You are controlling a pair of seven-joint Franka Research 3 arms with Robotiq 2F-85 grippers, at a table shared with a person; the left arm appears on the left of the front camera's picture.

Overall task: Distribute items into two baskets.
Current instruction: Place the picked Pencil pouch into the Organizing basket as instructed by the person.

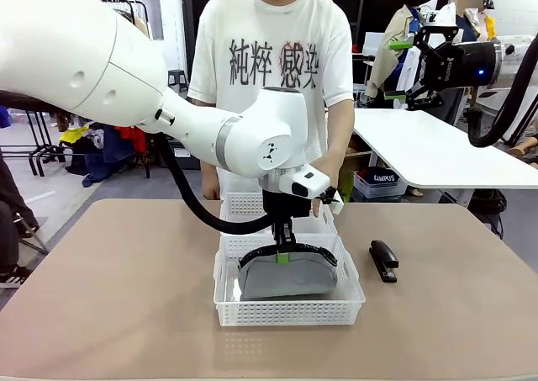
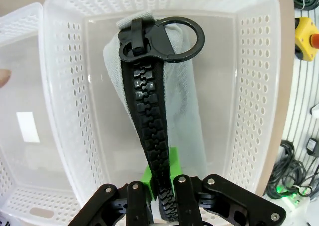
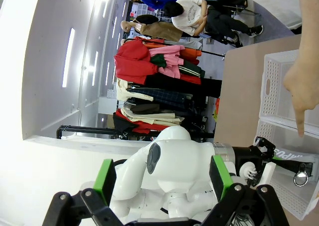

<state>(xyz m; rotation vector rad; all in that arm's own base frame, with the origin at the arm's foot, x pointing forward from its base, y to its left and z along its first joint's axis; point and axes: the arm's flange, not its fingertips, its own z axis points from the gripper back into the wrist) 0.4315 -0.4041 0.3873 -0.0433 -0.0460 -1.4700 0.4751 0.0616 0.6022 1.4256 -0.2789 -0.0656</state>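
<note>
The grey pouch (image 1: 286, 278) with its black zipper sits inside the near basket (image 1: 290, 315). My left gripper (image 1: 283, 253) is shut on the zipper along the pouch's top edge. In the left wrist view the left gripper (image 2: 162, 200) pinches the zipper strip, and the pouch (image 2: 187, 111) is inside the near basket (image 2: 254, 86). The far basket (image 1: 244, 203) stands just behind it, holding nothing I can see. The black stapler (image 1: 383, 261) lies on the table right of the near basket. My right gripper (image 1: 399, 70) is raised high at the right, open, holding nothing.
A person stands at the far side, one hand (image 3: 301, 86) pointing a finger down at the far basket (image 3: 271, 86). The far basket (image 2: 20, 61) has a white label (image 2: 27, 126) on its floor. A white table (image 1: 437, 150) stands behind at the right.
</note>
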